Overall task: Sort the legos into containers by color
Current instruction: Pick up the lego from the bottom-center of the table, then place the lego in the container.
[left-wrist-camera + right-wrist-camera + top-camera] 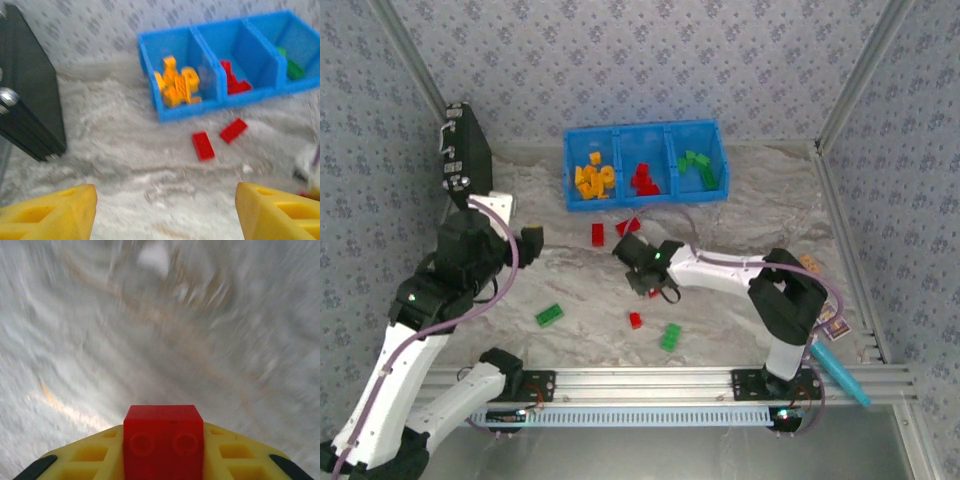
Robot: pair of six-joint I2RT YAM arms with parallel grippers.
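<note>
The blue three-compartment bin (640,135) stands at the back, with orange-yellow legos (593,178) in its left cell, red ones (643,180) in the middle and green ones (698,170) on the right. Two red bricks (598,234) (627,226) lie just in front of it. A small red brick (635,320) and two green bricks (549,315) (671,337) lie nearer the arms. My right gripper (638,265) is mid-table, shut on a red brick (163,440). My left gripper (165,215) hangs open and holds nothing, facing the bin (150,75) and the two red bricks (203,145) (233,130).
A black hard case (465,150) leans at the back left, close to my left arm. A cyan tube (840,370) and a printed card (830,320) lie at the right near the front rail (640,380). Patterned walls enclose the table.
</note>
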